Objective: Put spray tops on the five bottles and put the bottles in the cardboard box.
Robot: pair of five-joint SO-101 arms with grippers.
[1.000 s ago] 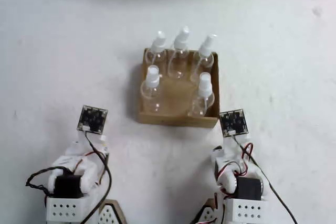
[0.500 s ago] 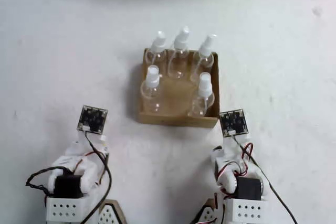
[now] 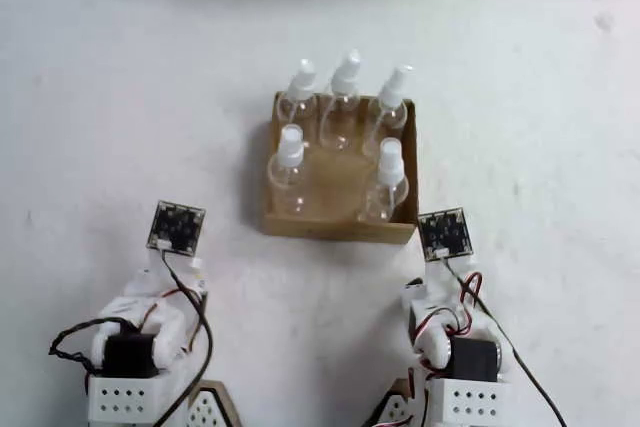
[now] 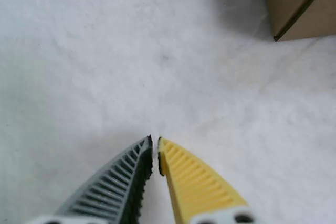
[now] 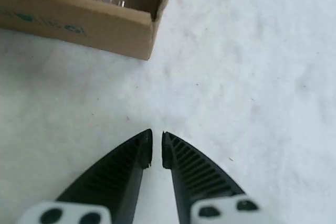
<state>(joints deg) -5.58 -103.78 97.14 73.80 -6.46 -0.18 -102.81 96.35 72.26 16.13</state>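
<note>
Here, five bottles (image 3: 288,182) upright in the cardboard box (image 3: 335,228), spray tops (image 3: 291,145) uppermost.

You have five clear plastic bottles (image 3: 287,182) in front of you, and five white spray tops (image 3: 291,145), one on each bottle. There is one brown cardboard box (image 3: 340,228) and one white bench (image 3: 120,97). You have two white robot arms (image 3: 140,337), each with one gripper: the left gripper (image 4: 155,142) and the right gripper (image 5: 157,136). You also have two small black square circuit boards (image 3: 178,225).
</note>
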